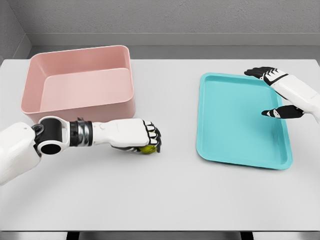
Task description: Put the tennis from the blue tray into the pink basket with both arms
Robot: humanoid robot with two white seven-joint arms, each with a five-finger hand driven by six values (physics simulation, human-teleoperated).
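With the left hand [145, 137] curled tight around the ball [147, 149], low on the table just near of the basket [80, 85], lifting clear above the near wall before moving far seems wise.

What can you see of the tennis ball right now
The tennis ball shows only as a small yellow-green patch under the curled fingers of the left hand, which grips it from above. It sits low over the white table, in front of the pink basket, well left of the blue tray.
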